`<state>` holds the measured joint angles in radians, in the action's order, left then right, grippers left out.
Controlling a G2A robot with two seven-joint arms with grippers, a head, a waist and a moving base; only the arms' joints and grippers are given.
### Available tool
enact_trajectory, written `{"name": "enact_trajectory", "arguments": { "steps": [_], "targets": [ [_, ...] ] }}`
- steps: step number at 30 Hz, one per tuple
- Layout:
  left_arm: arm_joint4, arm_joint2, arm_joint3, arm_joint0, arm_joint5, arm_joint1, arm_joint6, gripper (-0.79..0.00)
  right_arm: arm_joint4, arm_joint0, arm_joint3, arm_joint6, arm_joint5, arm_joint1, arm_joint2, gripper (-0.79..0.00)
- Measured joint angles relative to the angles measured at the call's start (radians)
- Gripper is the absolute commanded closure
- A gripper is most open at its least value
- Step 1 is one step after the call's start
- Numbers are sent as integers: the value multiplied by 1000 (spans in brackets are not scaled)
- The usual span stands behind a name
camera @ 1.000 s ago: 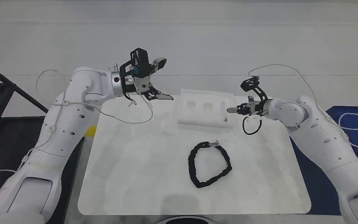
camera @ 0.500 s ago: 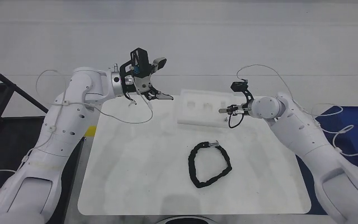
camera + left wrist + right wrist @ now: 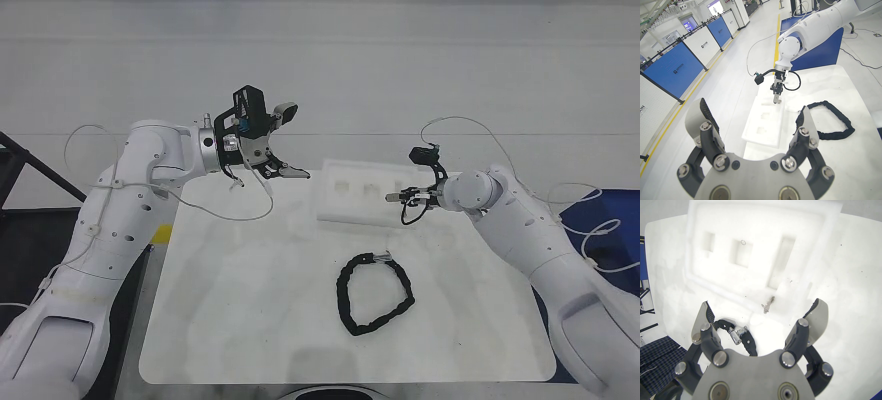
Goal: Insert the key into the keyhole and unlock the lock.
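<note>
Nearest us, on the white counter [image 3: 230,300], lies the black fabric-sleeved chain loop [image 3: 344,295], apart from the white foam tray [image 3: 335,212] on the tray's near side. Its short silver lock barrel [image 3: 734,336] sits at the end of the loop facing the tray, and the keyhole end seems turned away from the tray.

On the tray's flat border, on the chain side and just past the end of its long narrow recess, the small silver key [image 3: 766,307] lies flat. Our right pincer [image 3: 762,304] hangs above it, fingers spread wide, holding nothing.

We judge the step in hand to be lifting the key. To do it well, we should come straight down with one finger on each side of the key's head and close across its thin edges. The blade should stay free and pointing out of the grip, ready for the keyhole. A flat key on soft foam can skid or tip, so we should close slowly and not press the fingertips into the foam.

Beyond the tray's far corner, our left pincer [image 3: 297,140] is raised, its fingers apart and empty. It is well apart from the chain, and we expect it will be needed to steady the barrel.
</note>
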<state>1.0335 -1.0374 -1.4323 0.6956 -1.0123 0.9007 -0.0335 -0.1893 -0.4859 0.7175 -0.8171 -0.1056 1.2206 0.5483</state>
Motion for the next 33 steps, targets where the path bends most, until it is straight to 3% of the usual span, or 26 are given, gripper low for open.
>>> {"name": "enact_trajectory", "arguments": {
  "steps": [17, 21, 33],
  "targets": [
    [0, 0, 0, 0, 0, 0, 0, -785, -19, -17, 23, 10, -6, 0, -3, -785],
    [0, 0, 0, 0, 0, 0, 0, -785, -66, -26, 55, -36, -28, 1, -12, -785],
    [0, 0, 0, 0, 0, 0, 0, -785, -80, -17, 25, -90, -86, 35, -20, -785]
  ]
}}
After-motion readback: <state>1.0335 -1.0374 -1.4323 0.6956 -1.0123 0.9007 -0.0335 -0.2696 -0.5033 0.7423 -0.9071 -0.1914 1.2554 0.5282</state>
